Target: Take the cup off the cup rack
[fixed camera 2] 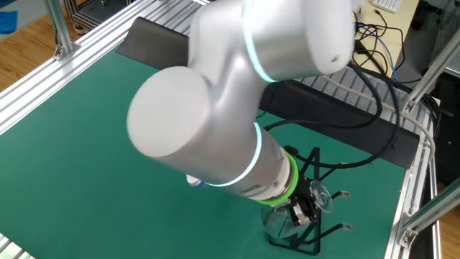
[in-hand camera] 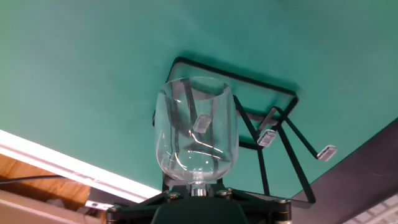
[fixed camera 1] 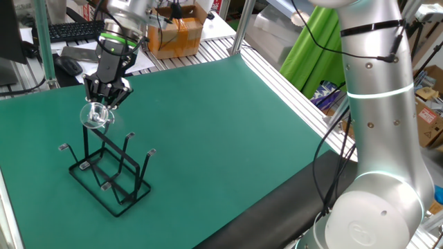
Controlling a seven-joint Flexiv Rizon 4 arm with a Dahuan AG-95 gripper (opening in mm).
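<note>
**Glass in my grip above the rack**

My gripper is clamped on the stem of the cup, jaws nearly together. In the hand view the cup's bowl juts out straight ahead of my fingers, mouth facing away. It hangs tilted at the top of one prong of the cup rack, whose black wire base rests on the green table mat. Whether glass and prong touch, I cannot tell.

I'm looking at a green mat over the table, edged with ribbed aluminium rails. Behind it sit a black keyboard, a cardboard box, and a bright green roll. Wooden floor shows beyond the far frame.
</note>
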